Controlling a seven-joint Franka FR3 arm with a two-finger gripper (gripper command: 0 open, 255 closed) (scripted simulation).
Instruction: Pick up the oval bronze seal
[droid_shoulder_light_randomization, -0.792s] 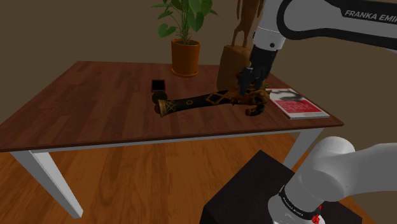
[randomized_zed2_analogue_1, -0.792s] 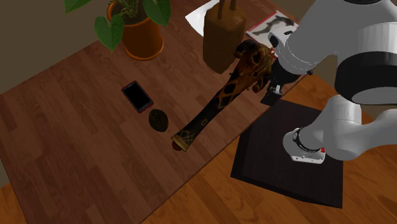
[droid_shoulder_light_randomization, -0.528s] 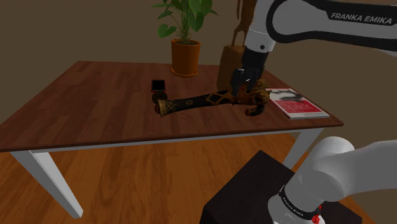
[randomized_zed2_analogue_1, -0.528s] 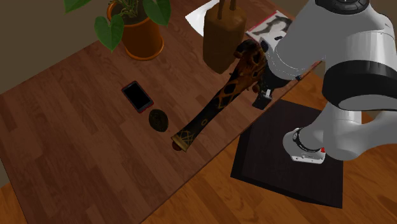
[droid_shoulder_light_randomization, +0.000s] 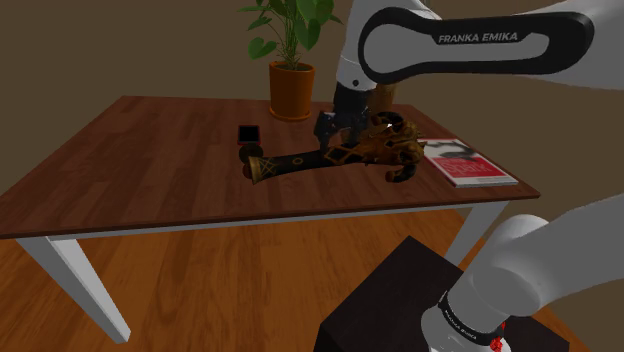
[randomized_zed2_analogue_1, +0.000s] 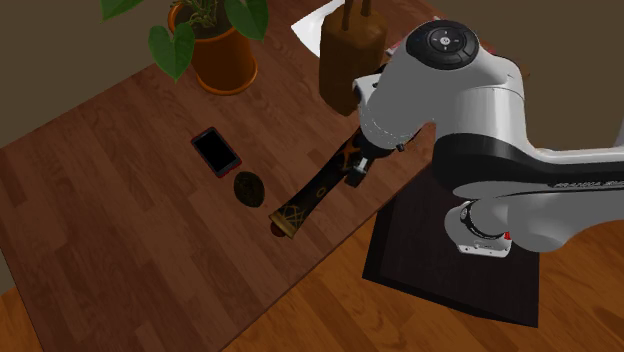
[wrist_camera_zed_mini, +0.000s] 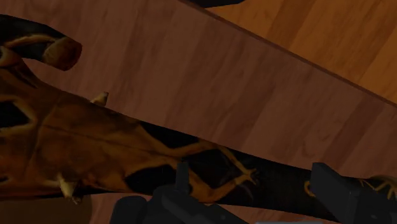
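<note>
The oval seal (randomized_zed2_analogue_1: 249, 187) is a small dark bronze disc lying flat on the wooden table (randomized_zed2_analogue_1: 120, 230), between a black phone (randomized_zed2_analogue_1: 216, 150) and the narrow end of a long dark carved object (randomized_zed2_analogue_1: 305, 204). In the shoulder view the seal (droid_shoulder_light_randomization: 243, 152) shows as a dark spot just behind that narrow end. My gripper (droid_shoulder_light_randomization: 333, 136) hangs over the middle of the carved object (droid_shoulder_light_randomization: 300, 162), well to the right of the seal. In the wrist view the gripper (wrist_camera_zed_mini: 254, 191) is open, its fingers apart above the carved object (wrist_camera_zed_mini: 95, 146), with nothing between them.
A potted plant (droid_shoulder_light_randomization: 291, 85) stands at the table's back edge. A brown block (randomized_zed2_analogue_1: 345, 60) with sticks in it stands behind the arm. A red and white magazine (droid_shoulder_light_randomization: 468, 163) lies at the table's right end. The front table edge (droid_shoulder_light_randomization: 250, 225) runs close to the carved object.
The arm has swung toward the shoulder view's left. The gripper moved from above the carved object's wide end to above its middle, closer to the seal. Nothing on the table shifted.
</note>
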